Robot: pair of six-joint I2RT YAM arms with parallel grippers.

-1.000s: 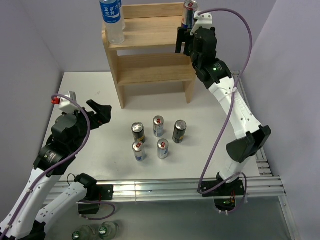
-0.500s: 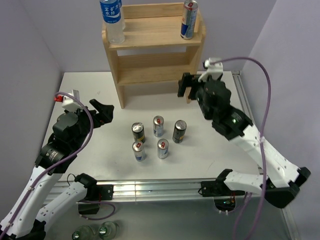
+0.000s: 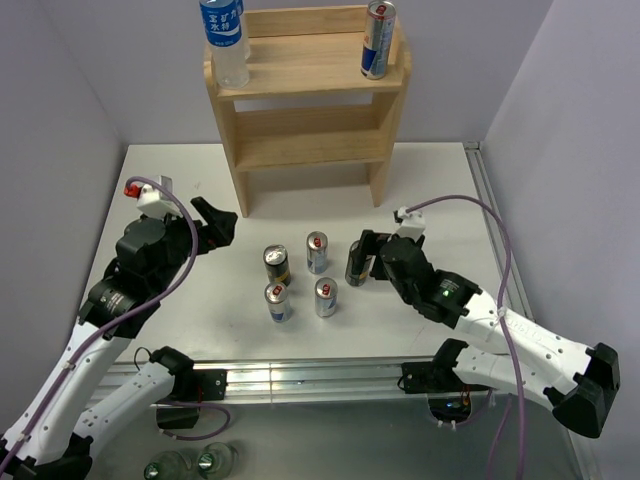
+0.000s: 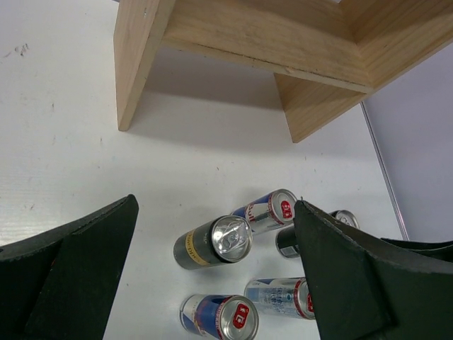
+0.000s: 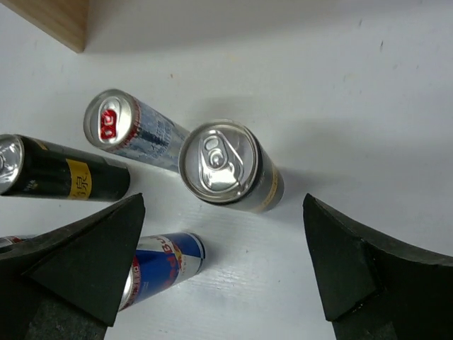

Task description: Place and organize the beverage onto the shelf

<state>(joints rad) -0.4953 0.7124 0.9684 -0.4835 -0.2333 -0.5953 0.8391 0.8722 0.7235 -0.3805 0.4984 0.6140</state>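
Both tools gape wide, gripping nothing: the left tool (image 3: 212, 228) hangs beside five cans (image 3: 317, 250) standing on the white worktop (image 3: 440, 180), and the right tool (image 3: 368, 256) is poised over the dark can (image 3: 357, 264) at the cluster's right. Behind them, the wooden shelf (image 3: 310, 110) carries a bottle (image 3: 224, 40) and a blue can (image 3: 379, 38) at opposite ends of its top tier.

Left arm (image 3: 110, 300): elbow bent, upper link rising from the near left, wrist angled forward and inward. Left gripper (image 3: 218, 225): jaws spread wide. Right arm (image 3: 500, 325): folded low, forearm running from the near right toward centre. Right gripper (image 3: 362, 258): pointed left and slightly downward, jaws spread wide.
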